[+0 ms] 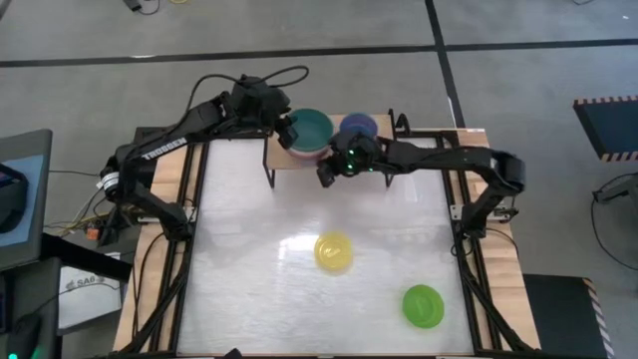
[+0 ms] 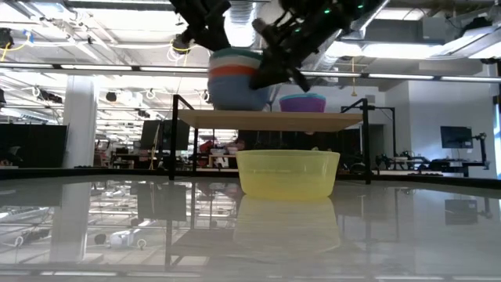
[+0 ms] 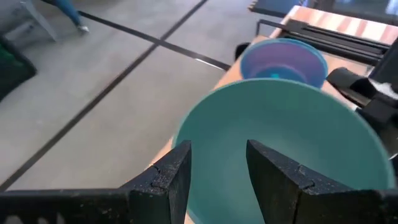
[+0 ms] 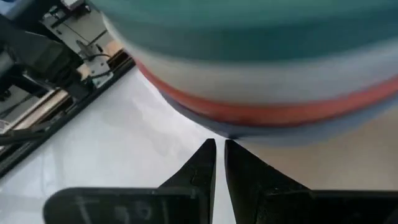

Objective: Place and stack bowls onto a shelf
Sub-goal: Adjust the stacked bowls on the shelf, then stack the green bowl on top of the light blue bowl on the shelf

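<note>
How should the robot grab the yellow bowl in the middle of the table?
Probably by its rim. The yellow bowl sits upright and open on the white table, apart from the green bowl. Its wall is thin and its sides slope outward, so coming straight down from above, with one finger inside and one outside the rim, looks safest.

White capital letters reading "TROSSEN" run along the left arm (image 1: 164,148), seen from the high view. Faint lettering on a sheet beside the desk cannot be made out. No other text is readable.
</note>
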